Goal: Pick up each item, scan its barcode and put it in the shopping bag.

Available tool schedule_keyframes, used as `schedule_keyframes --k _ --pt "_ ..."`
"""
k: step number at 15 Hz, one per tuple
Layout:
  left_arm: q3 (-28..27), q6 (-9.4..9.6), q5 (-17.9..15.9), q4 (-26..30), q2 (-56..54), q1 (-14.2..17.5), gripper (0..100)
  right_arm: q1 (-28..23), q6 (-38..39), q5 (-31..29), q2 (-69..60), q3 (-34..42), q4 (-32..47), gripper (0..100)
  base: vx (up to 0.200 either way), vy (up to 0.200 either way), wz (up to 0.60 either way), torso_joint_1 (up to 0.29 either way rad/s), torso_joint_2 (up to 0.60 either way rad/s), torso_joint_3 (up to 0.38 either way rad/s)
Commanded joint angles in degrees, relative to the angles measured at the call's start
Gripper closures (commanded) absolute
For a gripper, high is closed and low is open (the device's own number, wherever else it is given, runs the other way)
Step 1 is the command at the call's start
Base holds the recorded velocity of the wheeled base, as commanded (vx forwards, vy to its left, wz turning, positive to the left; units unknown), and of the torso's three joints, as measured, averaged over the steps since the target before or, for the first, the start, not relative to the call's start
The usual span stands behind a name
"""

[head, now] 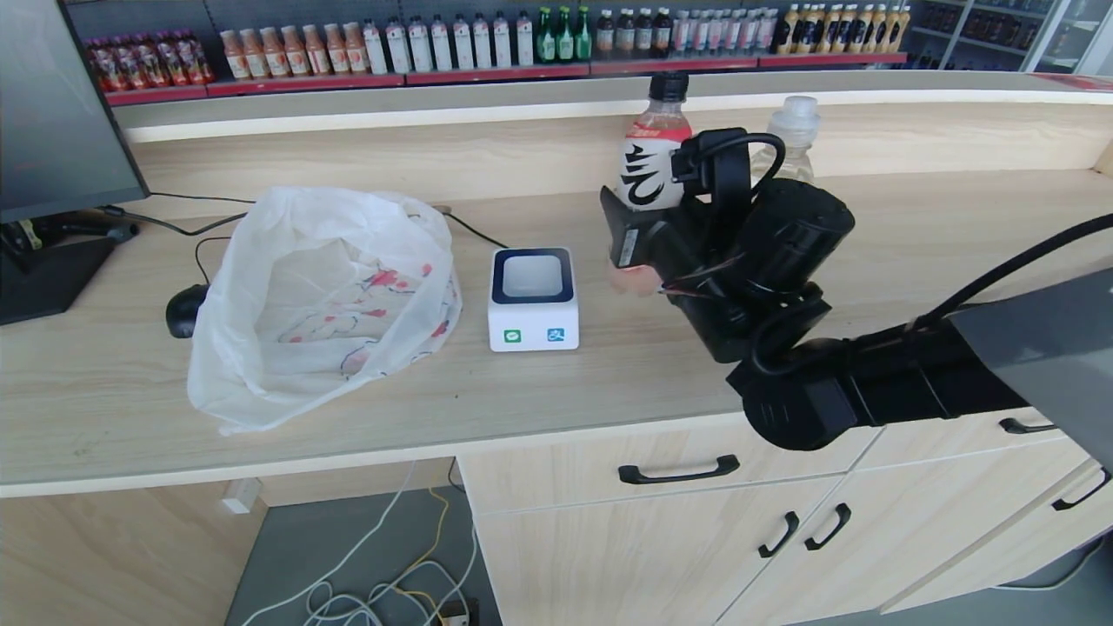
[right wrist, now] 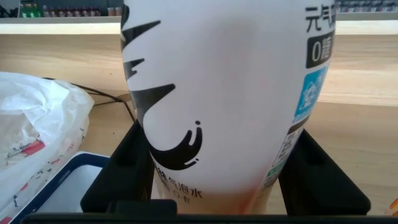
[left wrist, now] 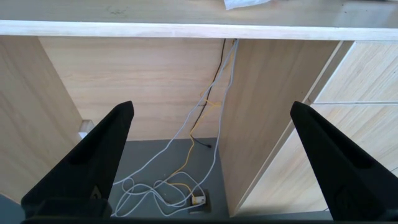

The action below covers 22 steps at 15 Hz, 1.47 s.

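In the head view, we see the right gripper (head: 635,250) closed around the lower part of a plastic drink bottle (head: 654,161), which is held upright just right of the scanner (head: 533,298). We cannot tell whether its base touches the wooden counter (head: 565,382). The bottle has a black cap, pinkish liquid and a white label with bold black brush strokes. The scanner is a small white cube with a dark-framed glass top and two small square icons, green and blue, on its near face. Left of it lies the shopping bag (head: 252,287), thin crinkled white plastic with red print, mouth open. A clear bottle with a pale cap (head: 796,130) stands behind the arm, and a black mouse (head: 184,310) lies left of the bag.

In the left wrist view, the left gripper (left wrist: 211,165) is held higher than the counter top, in front of its edge, with its black fingers (left wrist: 93,168) spread wide and nothing between them, above loose cables (left wrist: 180,180) on the floor.

In the right wrist view, the bottle's smooth white label (right wrist: 230,93) sits between the black fingers (right wrist: 124,168), which press it on both sides. It carries black strokes, and small print with a blue patch down one side. The bag (right wrist: 37,124) and the scanner (right wrist: 62,193) lie beyond.
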Motion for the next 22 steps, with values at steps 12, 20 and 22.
schedule_keyframes --k 12,20,22 --pt "0.0 0.02 0.0 0.0 0.0 0.0 0 12.9 -2.3 -1.0 -28.7 44.0 -9.6 100 0.0 0.0 0.0 0.0 0.0 0.0" --pt "0.0 0.02 0.0 0.0 0.0 0.0 0 26.5 -17.4 -14.3 -22.7 38.9 -10.3 100 0.0 0.0 0.0 0.0 0.0 0.0" --pt "0.0 0.02 0.0 0.1 0.0 0.0 0 30.8 -17.3 -21.6 -18.4 35.5 -10.4 100 0.0 0.0 0.0 0.0 0.0 0.0"
